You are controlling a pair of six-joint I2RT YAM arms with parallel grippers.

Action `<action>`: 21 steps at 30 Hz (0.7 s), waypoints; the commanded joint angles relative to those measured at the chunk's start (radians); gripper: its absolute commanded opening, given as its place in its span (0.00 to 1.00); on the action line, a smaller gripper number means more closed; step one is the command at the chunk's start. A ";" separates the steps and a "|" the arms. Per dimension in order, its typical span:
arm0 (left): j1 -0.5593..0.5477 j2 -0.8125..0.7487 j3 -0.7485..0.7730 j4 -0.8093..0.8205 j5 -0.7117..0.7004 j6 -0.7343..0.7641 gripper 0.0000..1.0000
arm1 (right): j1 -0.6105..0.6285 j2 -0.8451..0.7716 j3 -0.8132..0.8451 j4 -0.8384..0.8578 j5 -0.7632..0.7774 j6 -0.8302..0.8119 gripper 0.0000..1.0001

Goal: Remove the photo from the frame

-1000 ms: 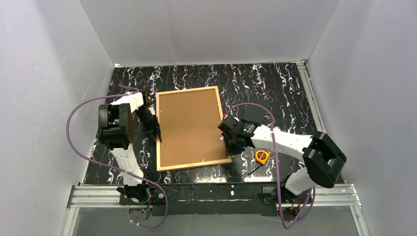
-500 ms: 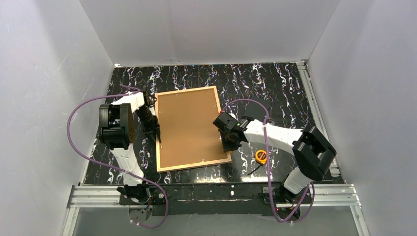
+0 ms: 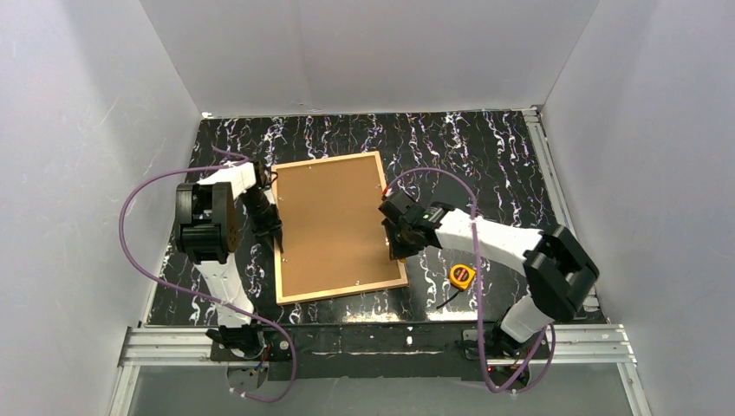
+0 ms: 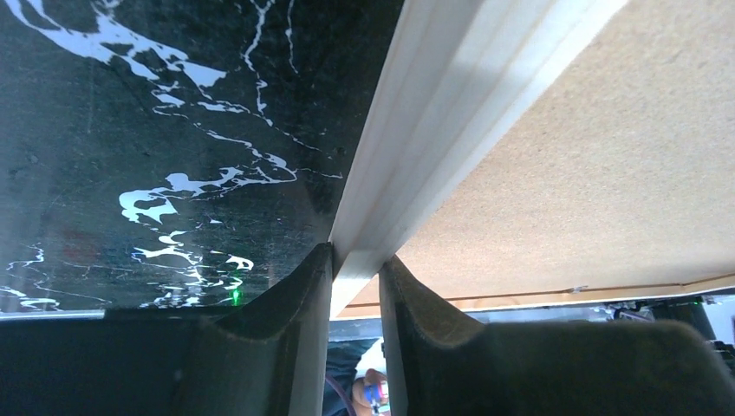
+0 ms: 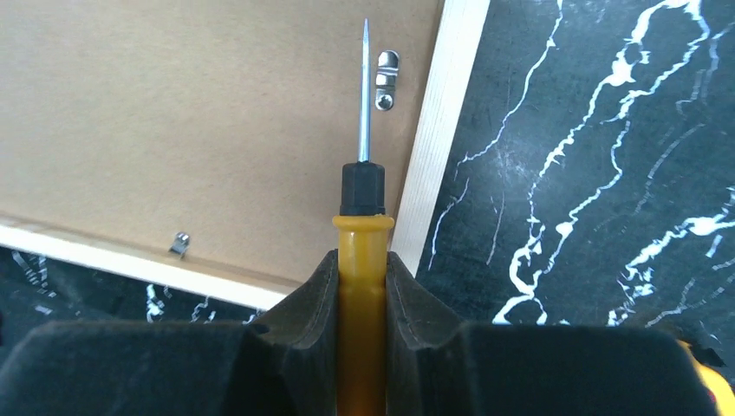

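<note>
**Both arms at the frame's long sides**

The left gripper (image 3: 276,236) reaches in from the left and is clamped on the left strip of the large rectangular light-orange wooden frame (image 3: 342,293); in the left wrist view the pale strip runs between the two dark fingers (image 4: 299,295). The right gripper (image 3: 399,241) comes across from the right, squeezed round a yellow-handled screwdriver (image 5: 362,186) with black collar and thin steel shaft; its tip lies just beside a small silver metal tab (image 5: 386,81) by the frame's right strip (whether it touches the board I cannot tell). The photo (image 3: 334,225) sits face down inside the frame, only its brown board backing showing, mid-way across the black white-veined table (image 3: 468,147). Bare tabletop shows beyond the far strip and to the right; a yellow tape measure (image 3: 462,276) lies near the frame's near right corner.
</note>
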 commanded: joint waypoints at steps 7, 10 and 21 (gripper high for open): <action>-0.021 0.032 0.019 -0.160 -0.028 -0.044 0.00 | 0.002 -0.344 -0.148 0.104 -0.033 0.123 0.01; -0.022 0.021 0.012 -0.158 -0.013 -0.056 0.00 | 0.023 -0.390 -0.274 0.242 -0.115 0.212 0.01; -0.063 -0.072 -0.147 -0.110 0.097 -0.175 0.00 | 0.256 -0.199 -0.115 0.243 -0.037 0.261 0.01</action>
